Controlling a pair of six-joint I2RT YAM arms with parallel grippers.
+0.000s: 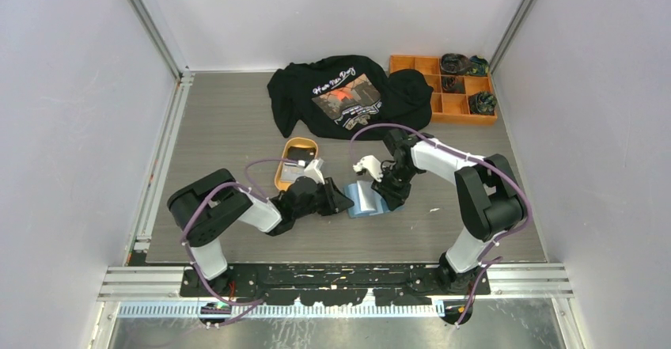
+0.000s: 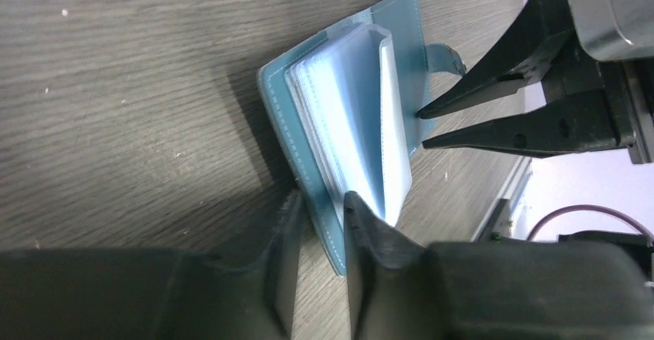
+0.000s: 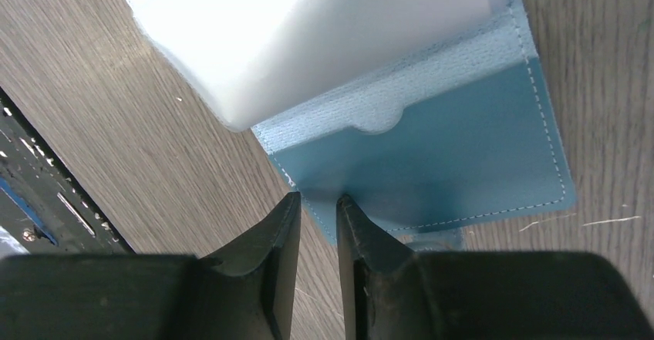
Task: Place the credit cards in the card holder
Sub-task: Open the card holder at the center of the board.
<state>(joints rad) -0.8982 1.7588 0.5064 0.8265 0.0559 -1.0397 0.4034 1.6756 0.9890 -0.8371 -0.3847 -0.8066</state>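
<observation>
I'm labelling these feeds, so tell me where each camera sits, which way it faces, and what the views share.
Top external: above and behind the bases, looking down on the table; both arms show, left gripper and right gripper at the card holder.
Left wrist: low, looking along its own fingers at the opened card holder, right gripper opposite.
Right wrist: looking down past its own fingers onto the holder's teal cover.
Shared: all show the card holder; top and left wrist both show the right gripper.

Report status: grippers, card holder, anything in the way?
Left gripper and right gripper each pinching a card holder cover. Holder open on table. Nothing blocking the pockets.
</observation>
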